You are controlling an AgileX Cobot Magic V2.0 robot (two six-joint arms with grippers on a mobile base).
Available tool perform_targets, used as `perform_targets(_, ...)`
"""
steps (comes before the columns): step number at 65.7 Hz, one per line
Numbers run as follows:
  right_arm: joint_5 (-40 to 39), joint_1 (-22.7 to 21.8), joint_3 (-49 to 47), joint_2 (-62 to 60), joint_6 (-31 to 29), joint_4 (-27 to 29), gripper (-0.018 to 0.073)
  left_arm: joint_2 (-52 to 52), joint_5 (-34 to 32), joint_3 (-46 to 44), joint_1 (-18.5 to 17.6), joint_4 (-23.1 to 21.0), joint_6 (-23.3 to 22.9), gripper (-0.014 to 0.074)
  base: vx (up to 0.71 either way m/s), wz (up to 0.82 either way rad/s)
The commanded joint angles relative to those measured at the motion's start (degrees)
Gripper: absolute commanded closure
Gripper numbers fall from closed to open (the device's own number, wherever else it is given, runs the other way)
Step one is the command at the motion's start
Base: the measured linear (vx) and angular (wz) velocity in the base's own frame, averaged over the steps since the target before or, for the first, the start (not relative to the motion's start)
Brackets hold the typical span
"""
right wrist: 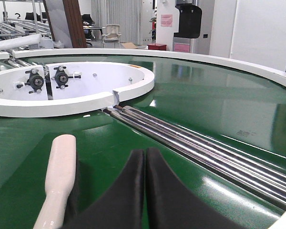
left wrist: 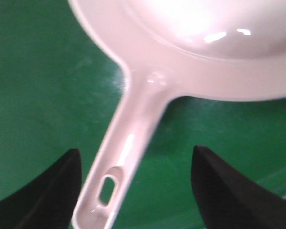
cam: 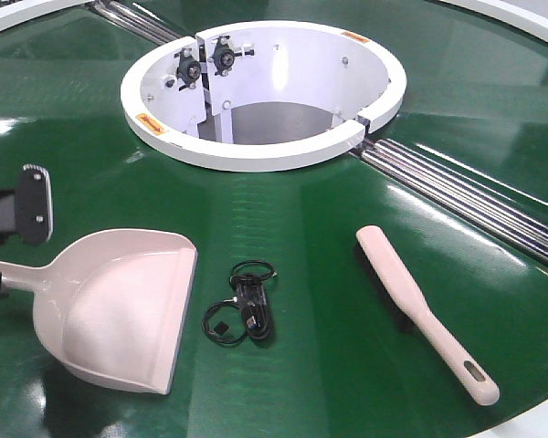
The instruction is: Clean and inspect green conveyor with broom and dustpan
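The dustpan [cam: 119,306] lies on the green conveyor [cam: 301,237] at the front left, lip facing right, handle pointing left. My left gripper [left wrist: 138,191] is open around the handle's slotted end [left wrist: 109,188], which sits close to the left finger [left wrist: 52,191] and apart from the right one. One of its fingers [cam: 34,205] shows in the front view. The broom [cam: 420,306] lies bristles down at the front right. In the right wrist view it [right wrist: 59,171] lies just left of my right gripper [right wrist: 145,155], which is shut and empty, well above the belt.
A small black device with looped cables [cam: 247,306] lies on the belt between dustpan and broom. The white ring hub [cam: 265,151] stands behind, open in the middle. Steel rails [cam: 466,196] run from the hub to the right, also showing in the right wrist view [right wrist: 205,148].
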Motion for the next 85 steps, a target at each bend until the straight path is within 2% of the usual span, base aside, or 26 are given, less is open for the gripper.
perform_targets(1, -4.2, -0.3, 0.7, -1.1, 0.0, -0.2, 0.0569, -1.8, -1.9, 0.2, 0.1, -0.6, 3.9, 0.0125, 0.00, 0.00)
perform_targets(13, -4.2, -0.3, 0.7, -1.1, 0.0, -0.2, 0.0569, -1.5, -5.2, 1.7, 0.1, -0.6, 6.4, 0.0125, 0.00, 0.00)
perform_targets(45, -4.2, -0.3, 0.7, -1.1, 0.0, -0.2, 0.0569, 4.6, -9.7, 1.7, 0.1, 0.9, 6.5, 0.0125, 0.00, 0.00)
perform_targets(53, -4.2, -0.3, 0.7, -1.1, 0.0, -0.2, 0.0569, 5.8, -9.9, 1.6, 0.6, 1.3, 6.5, 0.0151, 0.00, 0.00)
perform_targets(66, -4.2, -0.3, 0.7, -1.1, 0.0, -0.2, 0.0569, 7.7, -10.8, 1.1, 1.7, 1.3, 6.5, 0.0274, 0.00, 0.00)
perform_targets(85, -4.2, -0.4, 0.7, -1.1, 0.0, -0.2, 0.0569, 8.1, -10.7, 1.1, 1.7, 2.9, 6.4, 0.0551, 0.00, 0.00)
